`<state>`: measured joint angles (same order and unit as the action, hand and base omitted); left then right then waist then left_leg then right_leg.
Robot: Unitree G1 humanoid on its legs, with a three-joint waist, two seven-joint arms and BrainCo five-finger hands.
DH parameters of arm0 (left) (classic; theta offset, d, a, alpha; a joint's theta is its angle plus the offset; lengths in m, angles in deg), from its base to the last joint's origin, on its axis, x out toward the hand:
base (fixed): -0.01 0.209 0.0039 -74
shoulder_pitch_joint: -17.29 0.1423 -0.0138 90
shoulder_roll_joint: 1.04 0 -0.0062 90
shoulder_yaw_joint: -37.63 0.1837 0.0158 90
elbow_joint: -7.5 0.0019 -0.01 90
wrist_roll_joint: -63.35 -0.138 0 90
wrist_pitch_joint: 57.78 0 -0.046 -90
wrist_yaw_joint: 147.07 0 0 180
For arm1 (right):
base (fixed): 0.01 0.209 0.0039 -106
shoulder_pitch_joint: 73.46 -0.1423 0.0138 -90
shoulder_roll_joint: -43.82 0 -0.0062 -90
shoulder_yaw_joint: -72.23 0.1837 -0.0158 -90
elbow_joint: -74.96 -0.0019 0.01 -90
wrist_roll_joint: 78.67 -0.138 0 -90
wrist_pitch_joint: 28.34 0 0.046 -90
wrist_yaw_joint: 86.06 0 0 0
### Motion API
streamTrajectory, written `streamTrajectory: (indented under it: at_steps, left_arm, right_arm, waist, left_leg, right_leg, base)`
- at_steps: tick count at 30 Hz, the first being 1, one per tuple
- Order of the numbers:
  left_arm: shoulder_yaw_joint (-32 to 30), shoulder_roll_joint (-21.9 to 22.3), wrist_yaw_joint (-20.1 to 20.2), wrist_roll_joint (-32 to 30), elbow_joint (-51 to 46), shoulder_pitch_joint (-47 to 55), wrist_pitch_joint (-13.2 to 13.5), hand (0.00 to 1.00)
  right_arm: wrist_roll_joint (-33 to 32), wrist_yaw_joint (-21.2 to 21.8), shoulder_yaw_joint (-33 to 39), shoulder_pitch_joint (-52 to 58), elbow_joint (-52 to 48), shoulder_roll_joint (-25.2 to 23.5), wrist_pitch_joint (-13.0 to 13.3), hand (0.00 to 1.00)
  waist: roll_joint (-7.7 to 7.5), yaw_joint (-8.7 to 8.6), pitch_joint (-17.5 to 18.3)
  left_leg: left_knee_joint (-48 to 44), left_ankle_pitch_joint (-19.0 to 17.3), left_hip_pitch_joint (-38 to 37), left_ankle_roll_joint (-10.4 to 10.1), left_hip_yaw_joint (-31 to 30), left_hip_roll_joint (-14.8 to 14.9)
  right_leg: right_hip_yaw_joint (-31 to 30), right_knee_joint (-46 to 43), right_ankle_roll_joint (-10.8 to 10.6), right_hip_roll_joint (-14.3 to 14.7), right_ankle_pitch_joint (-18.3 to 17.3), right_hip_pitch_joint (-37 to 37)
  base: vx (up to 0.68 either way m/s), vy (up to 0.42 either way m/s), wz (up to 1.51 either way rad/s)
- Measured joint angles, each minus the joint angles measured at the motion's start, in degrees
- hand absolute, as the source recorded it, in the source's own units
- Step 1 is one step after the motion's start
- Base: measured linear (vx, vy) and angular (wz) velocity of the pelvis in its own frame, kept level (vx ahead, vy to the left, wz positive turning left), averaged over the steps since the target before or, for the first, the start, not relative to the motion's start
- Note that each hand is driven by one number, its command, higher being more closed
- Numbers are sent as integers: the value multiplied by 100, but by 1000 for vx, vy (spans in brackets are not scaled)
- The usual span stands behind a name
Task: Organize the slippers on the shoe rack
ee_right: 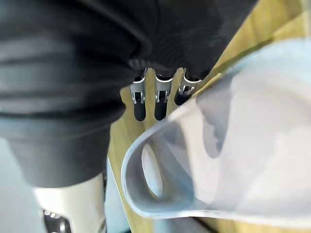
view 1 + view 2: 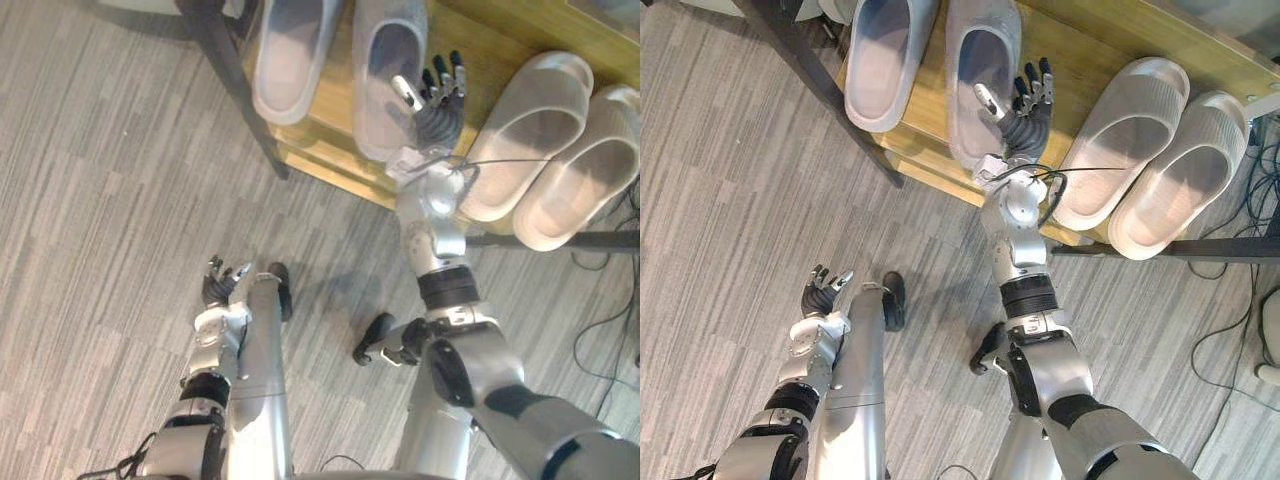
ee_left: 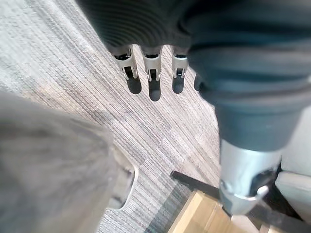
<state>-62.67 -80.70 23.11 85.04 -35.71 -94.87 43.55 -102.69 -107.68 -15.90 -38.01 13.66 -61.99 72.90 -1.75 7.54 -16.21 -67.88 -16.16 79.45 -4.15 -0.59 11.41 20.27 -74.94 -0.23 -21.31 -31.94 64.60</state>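
Two pale lilac slippers lie side by side on the wooden shoe rack (image 2: 490,40): one at the left (image 2: 295,50) and one to its right (image 2: 385,70). Two cream slippers (image 2: 530,130) (image 2: 585,180) lie further right, partly over the rack's front edge. My right hand (image 2: 438,105) is open against the right side of the second lilac slipper (image 1: 233,145). Its fingers (image 1: 160,104) point straight over the wood, and its thumb reaches over the slipper's opening. My left hand (image 2: 222,283) hangs open and holds nothing, low over the carpet, well short of the rack.
A dark metal leg (image 2: 235,80) of the rack slants down at the left, and a dark bar (image 2: 600,240) runs under the cream slippers. Loose cables (image 2: 610,330) lie on the grey carpet at the right.
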Motion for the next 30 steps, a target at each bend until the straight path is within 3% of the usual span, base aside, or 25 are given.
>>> streamTrajectory:
  at_steps: [1,10,18,30]
  left_arm:
    - [-6,43,1,3,-5,-14,0,0]
    - [-181,147,-1,3,-4,-27,13,0]
    - [-171,332,6,95,-9,-9,11,0]
    - [-105,671,134,78,-2,493,-121,0]
  right_arm:
    - [-312,20,-3,-171,218,-144,11,0]
    - [-315,15,-3,-363,576,-151,42,0]
    - [-147,-45,72,-323,740,-16,-110,0]
    - [1064,19,-205,1583,-1106,30,-179,0]
  waist:
    - [2,37,13]
    - [13,88,20]
    - [37,110,131]
    - [24,-197,141]
  left_leg:
    - [111,64,-63,-68,-54,-6]
    - [153,116,-106,-125,-113,7]
    - [267,179,-354,-148,-123,19]
    - [817,159,-1708,-132,79,147]
  right_leg:
    - [72,57,16,30,3,-76]
    - [118,60,58,77,10,-122]
    - [175,120,133,88,4,-374]
    - [223,783,103,244,124,-1635]
  base:
    - [30,-29,6]
    - [3,-3,1]
    - [-4,-8,3]
    - [-4,7,-2]
